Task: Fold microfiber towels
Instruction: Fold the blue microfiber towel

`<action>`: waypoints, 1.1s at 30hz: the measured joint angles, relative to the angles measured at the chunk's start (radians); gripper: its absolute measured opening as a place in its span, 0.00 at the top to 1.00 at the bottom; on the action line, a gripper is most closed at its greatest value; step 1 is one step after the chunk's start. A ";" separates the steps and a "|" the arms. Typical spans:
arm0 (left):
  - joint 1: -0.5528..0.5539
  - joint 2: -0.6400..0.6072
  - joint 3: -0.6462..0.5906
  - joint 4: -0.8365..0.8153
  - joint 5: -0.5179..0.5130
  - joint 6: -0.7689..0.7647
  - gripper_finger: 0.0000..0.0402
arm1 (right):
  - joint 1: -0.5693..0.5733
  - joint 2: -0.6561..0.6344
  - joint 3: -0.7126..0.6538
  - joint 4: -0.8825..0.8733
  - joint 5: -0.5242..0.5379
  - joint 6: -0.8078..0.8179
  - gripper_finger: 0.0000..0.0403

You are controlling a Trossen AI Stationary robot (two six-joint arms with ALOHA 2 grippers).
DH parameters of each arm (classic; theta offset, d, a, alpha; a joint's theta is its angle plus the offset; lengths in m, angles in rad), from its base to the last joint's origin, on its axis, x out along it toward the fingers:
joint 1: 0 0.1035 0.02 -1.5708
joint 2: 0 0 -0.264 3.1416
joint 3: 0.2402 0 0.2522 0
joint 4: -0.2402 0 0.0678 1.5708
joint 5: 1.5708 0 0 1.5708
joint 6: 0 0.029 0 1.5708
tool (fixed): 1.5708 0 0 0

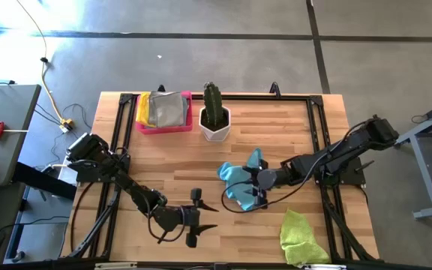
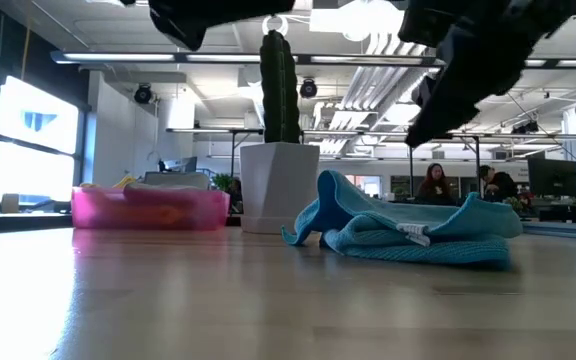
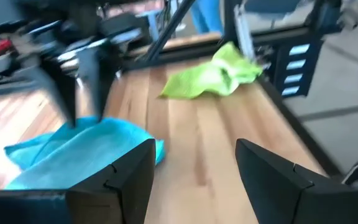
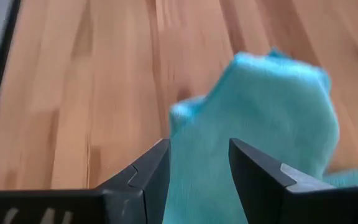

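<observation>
Fingers of the right gripper (image 1: 259, 190) are standing parted directly over the crumpled light blue towel (image 1: 240, 182), the cloth filling the gap between them in the right wrist view, though whether they are touching it cannot be told. Lying mid-tabletop (image 1: 276, 127) in soft, rumpled folds with a small white tag showing, the towel is stretching roughly from a peaked corner near the white cactus pot (image 1: 215, 124) toward the near edge. At the left, the left gripper (image 1: 193, 217) is hanging with fingers spread, pointed across the wood at the towel's near edge and plainly farther off than its partner (the right arm is looking the better placed for the next pinch, likely at a corner to pull the cloth flat). A lime green towel (image 1: 301, 237) is lying bunched near the front right corner, well apart. Yellow and grey towels (image 1: 161, 109) are resting in the pink tray (image 1: 158, 128) beside the pot.
</observation>
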State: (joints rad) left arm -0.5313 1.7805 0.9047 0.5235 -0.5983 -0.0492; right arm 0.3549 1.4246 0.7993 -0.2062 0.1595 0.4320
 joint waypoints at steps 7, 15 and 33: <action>0.035 0.000 0.000 -0.095 0.002 -0.077 0.47 | 0.106 0.071 0.011 -0.013 -0.047 0.004 0.59; 0.041 0.000 0.000 -0.101 0.003 -0.082 0.47 | 0.194 0.184 0.021 0.026 0.055 -0.255 0.56; 0.033 0.002 0.000 -0.109 0.010 -0.106 0.47 | 0.202 0.284 0.021 0.113 0.225 -0.240 0.93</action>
State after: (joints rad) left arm -0.4988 1.7821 0.9047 0.4145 -0.5884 -0.1552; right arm 0.5571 1.7085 0.8200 -0.0928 0.3844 0.1921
